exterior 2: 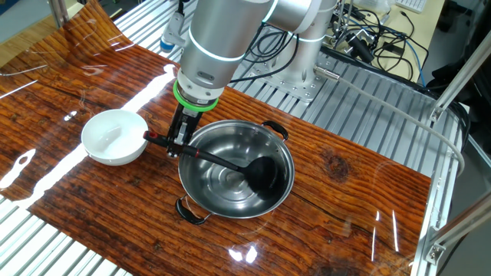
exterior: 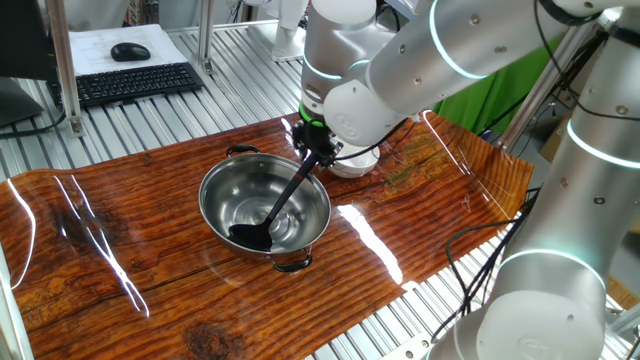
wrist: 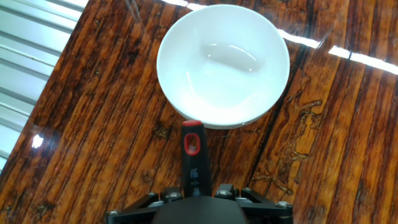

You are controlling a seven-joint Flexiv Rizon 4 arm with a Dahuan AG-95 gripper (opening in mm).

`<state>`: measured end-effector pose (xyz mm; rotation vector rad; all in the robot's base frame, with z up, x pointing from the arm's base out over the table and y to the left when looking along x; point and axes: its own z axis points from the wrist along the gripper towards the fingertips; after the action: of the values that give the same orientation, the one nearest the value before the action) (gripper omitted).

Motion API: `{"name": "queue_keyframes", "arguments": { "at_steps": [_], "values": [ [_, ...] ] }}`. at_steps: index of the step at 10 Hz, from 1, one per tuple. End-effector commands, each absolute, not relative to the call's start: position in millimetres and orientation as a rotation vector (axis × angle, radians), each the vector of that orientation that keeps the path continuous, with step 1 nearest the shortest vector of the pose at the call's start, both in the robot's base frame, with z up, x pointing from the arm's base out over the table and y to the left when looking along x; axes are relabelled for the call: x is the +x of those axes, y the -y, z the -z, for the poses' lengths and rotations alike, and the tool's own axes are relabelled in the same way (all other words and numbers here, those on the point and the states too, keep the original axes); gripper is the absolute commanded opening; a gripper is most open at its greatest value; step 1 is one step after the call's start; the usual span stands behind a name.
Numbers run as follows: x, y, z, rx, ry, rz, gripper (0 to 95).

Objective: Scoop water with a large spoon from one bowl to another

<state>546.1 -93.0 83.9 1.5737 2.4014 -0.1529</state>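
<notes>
My gripper (exterior 2: 181,138) is shut on the slim handle of the large black spoon (exterior 2: 230,163), just beyond the rim of the big steel bowl (exterior 2: 201,201). The spoon slants down into that bowl and its round scoop (exterior: 248,235) rests low inside, near the far wall. The small white bowl (exterior 2: 115,136) stands beside the steel one, close to the handle's red-tipped end (wrist: 191,140). In the hand view the white bowl (wrist: 222,63) lies straight ahead of the handle tip, with a faint shine inside. Water in the steel bowl cannot be made out.
The bowls stand on a glossy wood-grain sheet (exterior: 110,260) over a slatted metal table. A keyboard (exterior: 135,82) and mouse (exterior: 130,51) sit at the back left in one fixed view. Cables (exterior 2: 383,38) lie behind the arm's base in the other.
</notes>
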Motion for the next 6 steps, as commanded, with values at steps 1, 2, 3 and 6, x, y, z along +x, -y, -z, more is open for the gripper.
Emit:
{"name": "queue_keyframes", "arguments": {
  "at_steps": [1,2,3,6],
  "values": [
    [545.4,92.6,-84.7,1.576,-2.403,0.147,38.0],
    [545.6,92.5,-84.1,1.575,-2.402,0.146,38.0],
    [545.8,92.4,-83.6,1.575,-2.401,0.145,38.0],
    [546.3,92.3,-81.7,1.576,-2.395,0.133,38.0]
  ]
}}
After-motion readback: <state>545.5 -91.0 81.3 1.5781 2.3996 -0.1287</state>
